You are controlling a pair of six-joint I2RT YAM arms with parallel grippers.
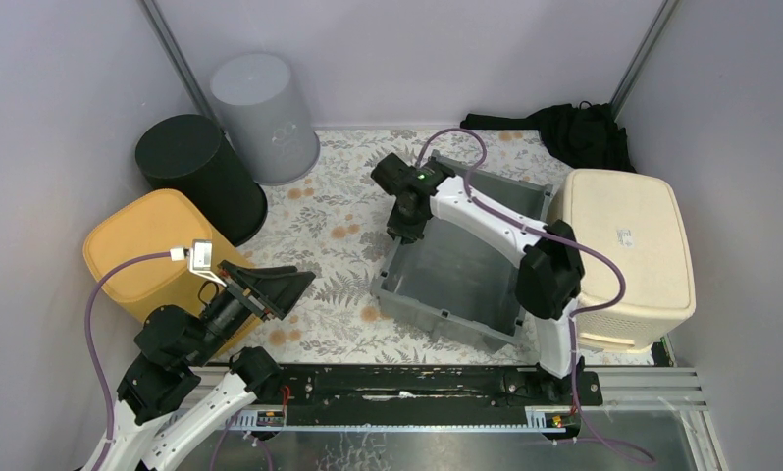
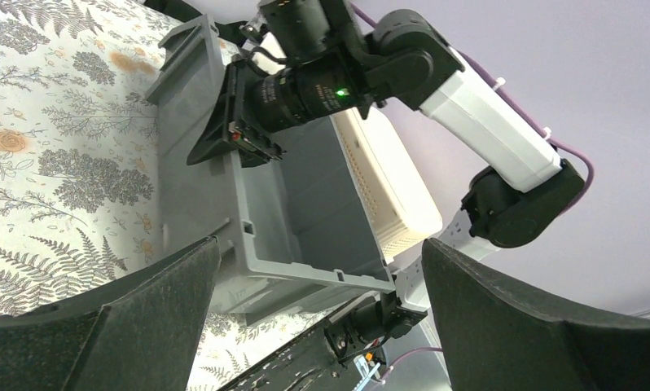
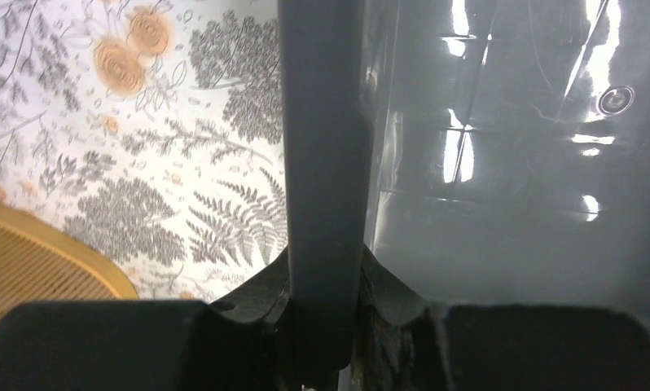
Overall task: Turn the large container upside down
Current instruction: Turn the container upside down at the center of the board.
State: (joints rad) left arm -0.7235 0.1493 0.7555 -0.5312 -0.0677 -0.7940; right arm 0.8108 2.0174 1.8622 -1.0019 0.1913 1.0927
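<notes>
Top view: the crate [image 1: 461, 270] sits open side up on the floral cloth [image 1: 339, 235], right of centre, its right end just beside a cream basket [image 1: 628, 245]. The right gripper [image 1: 404, 228] reaches down onto the crate's left wall. The left gripper [image 1: 287, 285] hangs over the cloth, left of the crate and apart from it, jaws spread, nothing in them. We note a yellow basket [image 1: 137, 245], a black bin [image 1: 196, 172] and a grey bin [image 1: 260, 103] along the left side

Left wrist view: its fingers [image 2: 134, 326] stand wide apart and bare. Between them we see the crate across the cloth, with the right gripper on the wall nearest us

Right wrist view: the crate's wall runs up the middle, its rim pinched between the two fingers [image 3: 102, 342], jaws clenched on it. The crate's glossy inside lies to the right; the cloth and a corner of the yellow basket lie to the left
</notes>
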